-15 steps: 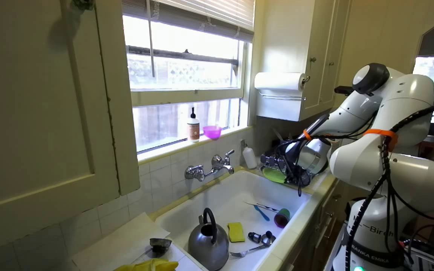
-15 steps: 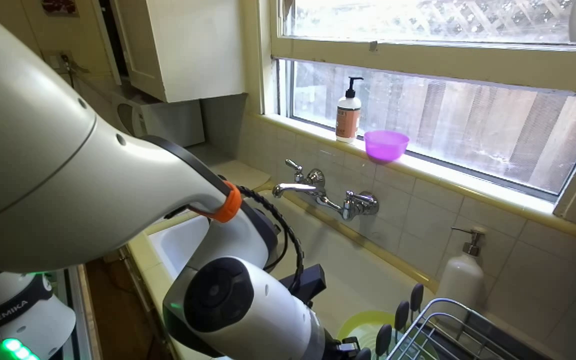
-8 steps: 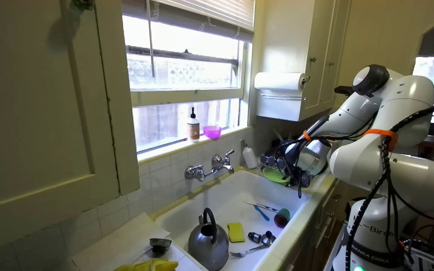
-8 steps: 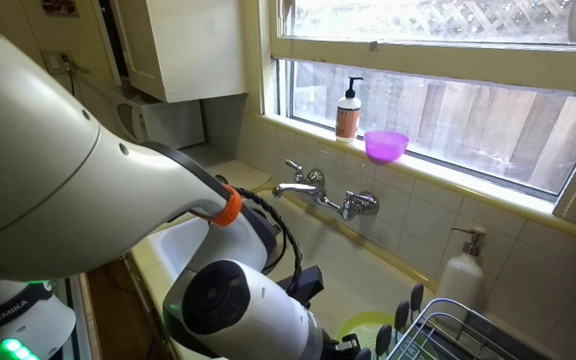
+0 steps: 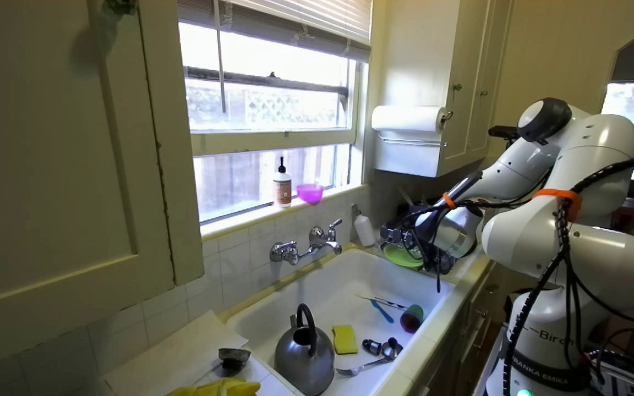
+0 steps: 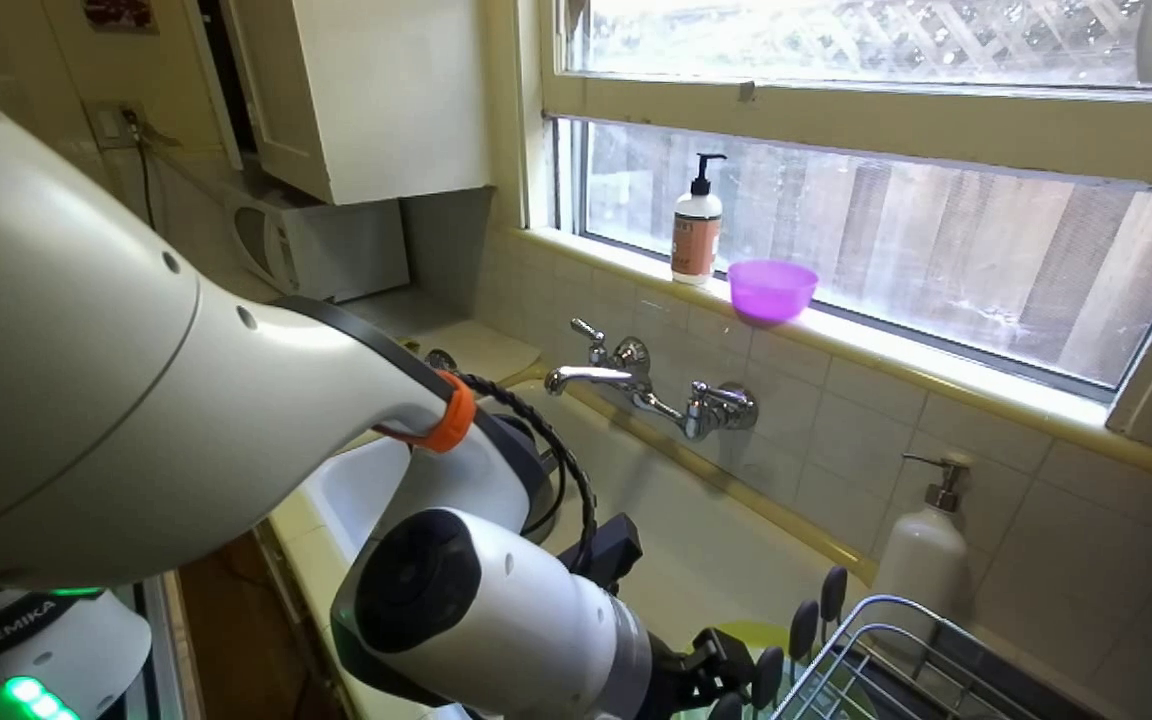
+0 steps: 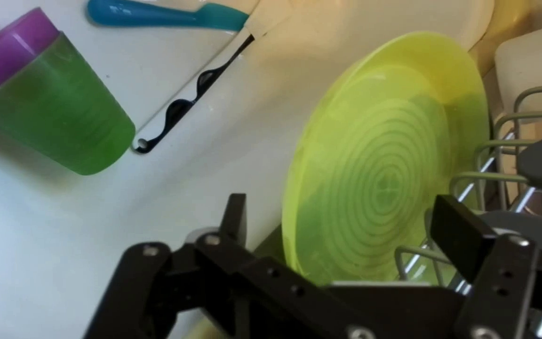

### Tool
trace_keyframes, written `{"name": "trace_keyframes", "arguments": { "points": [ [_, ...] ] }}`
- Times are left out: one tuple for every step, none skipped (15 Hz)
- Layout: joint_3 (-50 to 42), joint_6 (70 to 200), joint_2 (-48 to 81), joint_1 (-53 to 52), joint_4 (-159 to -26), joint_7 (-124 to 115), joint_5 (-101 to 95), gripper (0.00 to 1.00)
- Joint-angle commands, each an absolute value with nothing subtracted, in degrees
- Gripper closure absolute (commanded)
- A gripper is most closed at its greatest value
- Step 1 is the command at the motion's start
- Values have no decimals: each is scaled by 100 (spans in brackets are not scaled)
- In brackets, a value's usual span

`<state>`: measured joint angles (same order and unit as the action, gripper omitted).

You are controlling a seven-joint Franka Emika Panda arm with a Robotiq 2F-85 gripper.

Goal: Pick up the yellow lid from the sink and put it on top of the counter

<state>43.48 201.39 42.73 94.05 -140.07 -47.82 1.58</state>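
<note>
Lid [image 7: 384, 160] beside rack [image 6: 896, 600] (kettle [image 5: 305, 360] in sink [image 5: 339, 297])

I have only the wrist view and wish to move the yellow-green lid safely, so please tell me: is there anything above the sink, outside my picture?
Observer: Yes, in both exterior views a chrome faucet juts out over the sink.
Operator: Thank you. Does anything tall stand inside the sink?
Observer: A grey kettle, in an exterior view, at the opposite end from the yellow-green lid.
Operator: And does anything lie on the counter beside that end?
Observer: Yes, a crumpled yellow thing, cut off by the picture edge; I cannot say what it is.
</note>
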Motion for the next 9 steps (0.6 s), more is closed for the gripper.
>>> {"name": "trace_keyframes", "arguments": {
  "points": [
    [4565,20317,4497,9648,-14002,-4546,-281,0],
    [4580,20304,4505,9647,-14001,-4514,-350,0],
    [4598,20287,4518,9637,-13990,-4486,-402,0],
    [4622,20249,4534,9623,-13982,-4437,-443,0],
    [4644,20213,4543,9613,-13981,-4378,-478,0],
    [4675,20166,4557,9615,-13986,-4308,-521,0],
    [4691,20130,4556,9613,-13995,-4235,-537,0],
    [4711,20083,4541,9612,-14019,-4152,-548,0],
    [4769,20008,4556,9658,-14043,-4062,-580,0]
  ]
}}
